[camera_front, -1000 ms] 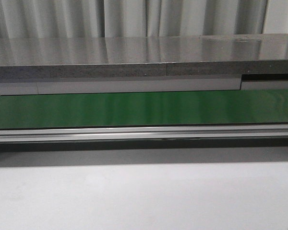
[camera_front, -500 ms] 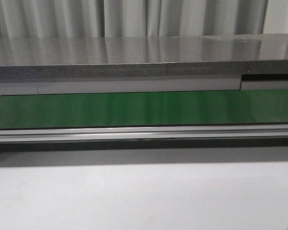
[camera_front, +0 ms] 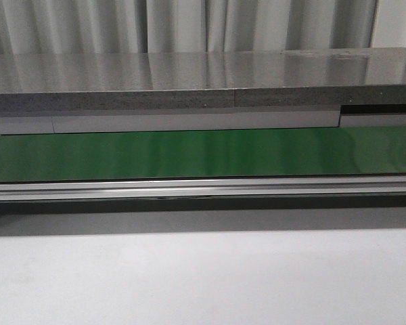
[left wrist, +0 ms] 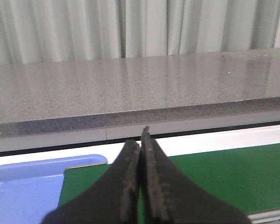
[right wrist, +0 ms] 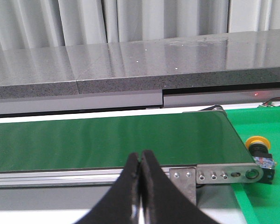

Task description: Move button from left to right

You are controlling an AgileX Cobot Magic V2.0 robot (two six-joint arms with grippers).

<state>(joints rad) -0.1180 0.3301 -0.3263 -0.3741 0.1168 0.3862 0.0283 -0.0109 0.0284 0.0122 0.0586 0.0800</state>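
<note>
Grey counter (camera_front: 203, 71), long, spanning the back of the front view under pale curtains (camera_front: 189, 24): unchanged across the last second; green belt (camera_front: 189, 154), running the full width just in front of it with a metal rail (camera_front: 203, 188) along its near edge: bare in the front view and showed no visible change, nothing having come onto it or left it; white table (camera_front: 203, 277) in the foreground: likewise as before, no arm entering that view; blue tray (left wrist: 23, 191), seen only from the left wrist, lay at the left end of the belt, what showed of it holding nothing; left gripper (left wrist: 140, 140): fingers pressed together, nothing between them, poised above the belt's left end; right gripper (right wrist: 140, 161): fingers likewise pressed together and empty, poised before the belt's right end; button (right wrist: 260, 150), yellow cap on a black body: lay on its side on a green surface just past the belt's right-hand end, near the roller bracket, apart from both grippers; judged condition: with nothing altered in the scene and the button already at the right, the move appeared complete or between cycles
</note>
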